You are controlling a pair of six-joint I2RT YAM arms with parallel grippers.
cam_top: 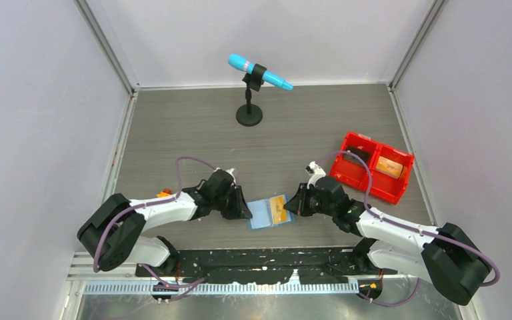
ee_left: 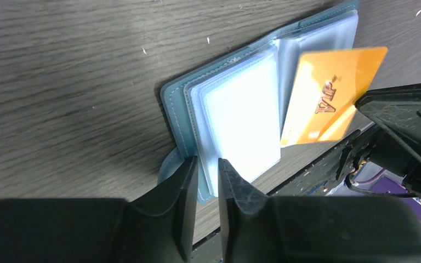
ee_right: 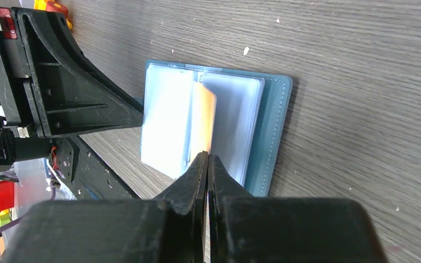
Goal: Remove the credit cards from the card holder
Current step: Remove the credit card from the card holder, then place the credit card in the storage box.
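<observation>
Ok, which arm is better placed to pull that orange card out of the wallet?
Right. The right gripper is shut on the orange card, which stands partly out of its pocket. The left gripper only straddles the wallet's opposite edge, away from the card.

Bright even light, soft shadows, credit card (ee_right: 205, 118) overexposed

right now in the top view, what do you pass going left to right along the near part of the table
left gripper → card holder, with the orange credit card over its right half → right gripper → red bin
</observation>
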